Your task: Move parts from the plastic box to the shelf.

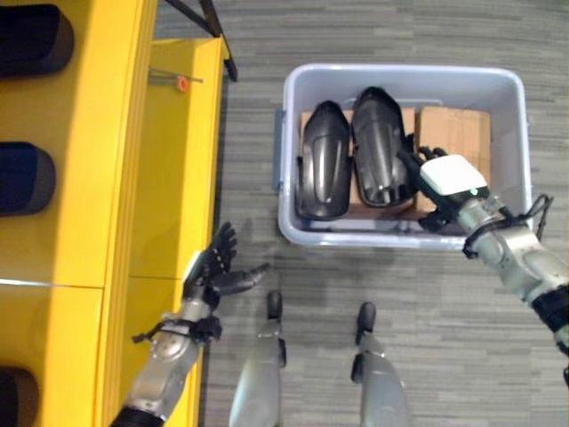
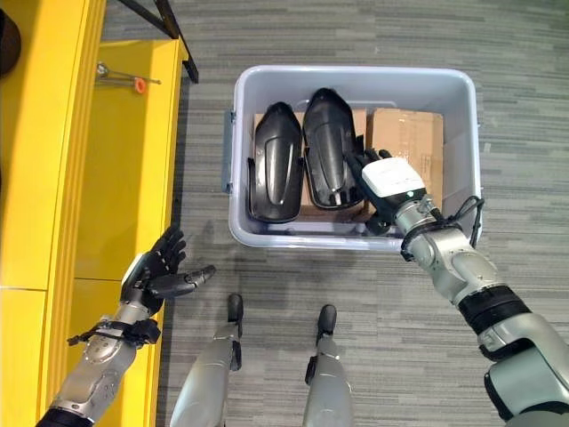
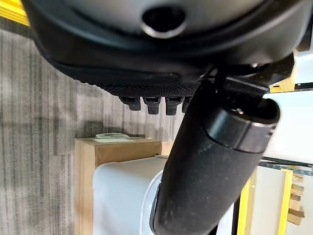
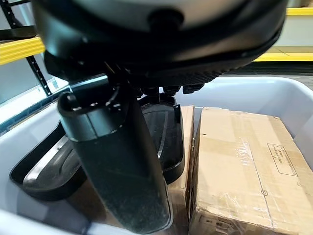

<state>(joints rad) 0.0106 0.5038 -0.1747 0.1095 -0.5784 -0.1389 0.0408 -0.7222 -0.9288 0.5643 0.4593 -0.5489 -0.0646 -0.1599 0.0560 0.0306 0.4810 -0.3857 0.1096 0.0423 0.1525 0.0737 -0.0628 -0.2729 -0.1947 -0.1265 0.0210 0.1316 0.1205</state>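
Where the right hand (image 2: pixel 388 182) reaches over the near wall of the plastic box (image 2: pixel 356 80), its white-backed palm sits inside the container, just beside the nearer of two black parts (image 2: pixel 331 149). Its fingers extend toward that part; whether they touch or grip it I cannot tell, since the head views hide the fingertips and the wrist view shows the thumb (image 4: pixel 117 161) standing straight in front of the part's rim. The second black part (image 2: pixel 274 165) lies alongside the first, on its far side from the hand, both resting lengthwise on cardboard in the box. A cardboard carton (image 2: pixel 407 135) fills the compartment space on the hand's other side, close against it. The left hand (image 2: pixel 158 274) hangs with fingers spread and relaxed, holding nothing, well apart from the box and just beside the edge of the yellow shelf (image 2: pixel 116 160).
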